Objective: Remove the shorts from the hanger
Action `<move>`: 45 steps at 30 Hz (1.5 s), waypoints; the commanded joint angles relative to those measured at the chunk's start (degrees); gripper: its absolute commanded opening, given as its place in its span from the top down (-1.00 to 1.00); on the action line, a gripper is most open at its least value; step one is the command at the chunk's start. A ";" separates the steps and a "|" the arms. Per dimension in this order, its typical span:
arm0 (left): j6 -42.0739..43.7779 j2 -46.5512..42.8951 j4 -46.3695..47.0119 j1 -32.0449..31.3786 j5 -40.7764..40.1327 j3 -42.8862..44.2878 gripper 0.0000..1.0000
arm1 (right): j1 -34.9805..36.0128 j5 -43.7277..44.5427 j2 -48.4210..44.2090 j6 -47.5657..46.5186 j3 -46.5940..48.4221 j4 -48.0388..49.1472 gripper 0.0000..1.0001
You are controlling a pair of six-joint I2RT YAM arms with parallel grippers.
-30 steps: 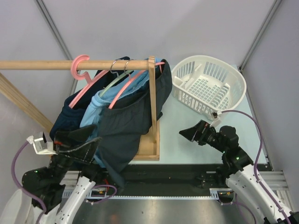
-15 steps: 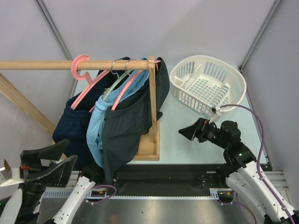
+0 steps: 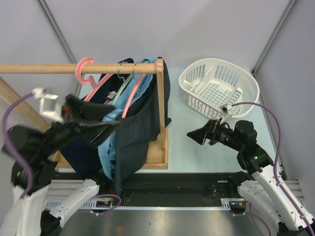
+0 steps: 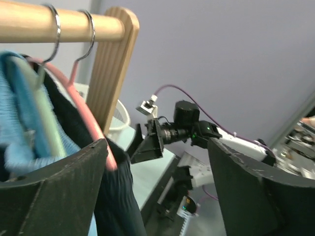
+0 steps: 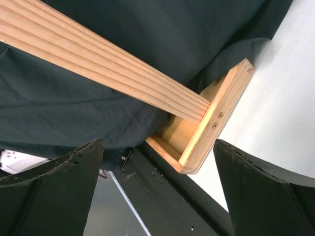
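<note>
Wooden rail (image 3: 49,68); shorts (image 3: 139,135) lengthwise downward

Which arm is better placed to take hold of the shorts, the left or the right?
Left. The left arm holds its open jaws up right by the shorts and the pink hanger. The right arm, jaws also open, is low near the foot of the rack, apart from the fabric.

Three pairs are hanging bunched under the wooden rod (image 3: 49,68) on slim hangers (image 3: 129,94): dark navy shorts (image 3: 142,128) nearest the rod's end, sky-blue shorts (image 3: 106,153) beside them, second dark shorts (image 3: 81,156) farthest, all drooping limply.
</note>
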 commanded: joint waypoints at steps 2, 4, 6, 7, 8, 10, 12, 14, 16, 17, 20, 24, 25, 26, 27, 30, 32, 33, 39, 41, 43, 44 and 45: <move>-6.42 8.42 12.97 -0.15 11.66 0.77 -0.68 | 0.15 -1.10 -0.66 -1.53 3.39 -0.49 -0.99; -5.72 9.75 13.33 -0.06 10.01 1.30 -0.63 | 0.23 -1.01 -1.19 -1.36 3.57 -1.10 -1.00; -4.76 11.50 13.16 -0.15 9.38 2.44 -0.58 | 0.15 -1.01 -2.07 -1.01 3.48 -1.19 -0.99; -4.14 11.86 12.20 -0.15 8.16 2.71 -0.54 | 0.15 -1.01 -2.33 -0.74 3.39 -1.54 -1.00; -3.18 12.21 10.97 -0.15 6.84 3.49 -0.52 | 0.23 -1.01 -2.60 -0.74 3.39 -1.63 -1.00; 0.25 12.56 6.51 -0.15 3.77 4.55 -0.44 | 0.15 -0.92 -3.13 -0.57 3.48 -2.16 -0.99; 2.36 12.48 5.17 -0.15 0.77 4.73 -0.41 | 0.15 -0.83 -3.48 -0.48 3.39 -2.34 -0.99; 3.33 12.39 3.93 -0.24 -1.42 5.25 -0.38 | 0.15 -0.66 -3.48 -0.48 3.30 -2.69 -0.99; 4.91 13.09 1.48 -0.32 -2.83 6.92 -0.34 | 0.15 -0.65 -3.13 -0.57 3.13 -2.78 -0.99; 5.44 13.70 0.51 -0.33 -3.01 7.54 -0.33 | 0.15 -0.74 -2.95 -0.65 3.21 -2.78 -1.00; 7.55 15.73 -3.62 -1.20 -5.03 10.61 -0.25 | 0.15 -1.01 -2.16 -0.65 3.13 -2.34 -0.99; 11.23 18.36 -10.46 -3.83 -10.47 15.00 -0.18 | 0.23 -0.48 -1.46 -0.83 2.95 -2.07 -0.99; 11.94 18.97 -11.79 -4.54 -11.62 17.36 -0.17 | 0.15 -0.48 -1.28 -0.83 2.78 -1.90 -0.99; 12.47 20.55 -13.19 -5.15 -12.67 18.69 -0.16 | 0.15 -0.39 -1.19 -0.66 2.51 -1.72 -0.99; 13.61 21.26 -15.99 -6.73 -14.16 19.92 -0.13 | 0.23 -0.22 -1.11 -0.48 2.34 -1.46 -0.99; 15.99 25.46 -22.23 -11.64 -21.10 26.16 -0.10 | 0.23 0.31 -0.76 -0.21 1.90 -0.41 -1.00; 16.87 27.50 -24.89 -14.37 -27.34 30.38 -0.09 | 0.23 0.40 -0.40 -0.04 1.90 -0.32 -0.99; 17.57 28.81 -26.81 -17.35 -29.71 31.44 -0.10 | 0.23 0.40 -0.14 0.22 1.90 -0.23 -0.99; 20.12 32.60 -30.87 -30.18 -51.07 35.40 -0.07 | 0.23 0.40 0.30 -0.13 2.16 -0.49 -0.99; 20.56 33.48 -31.58 -33.27 -56.77 36.54 -0.06 | 0.23 0.49 0.30 -0.13 2.16 -0.49 -1.00; 20.74 33.66 -31.58 -34.25 -58.38 36.81 -0.05 | 0.23 0.57 0.39 -0.13 1.98 -0.49 -1.00; 20.74 33.75 -31.75 -34.77 -59.60 36.90 -0.04 | 0.23 0.57 0.30 -0.13 1.81 -0.49 -0.99; 20.65 33.83 -31.93 -35.13 -60.23 36.90 -0.04 | 0.23 0.57 0.47 -0.13 1.81 -0.49 -0.99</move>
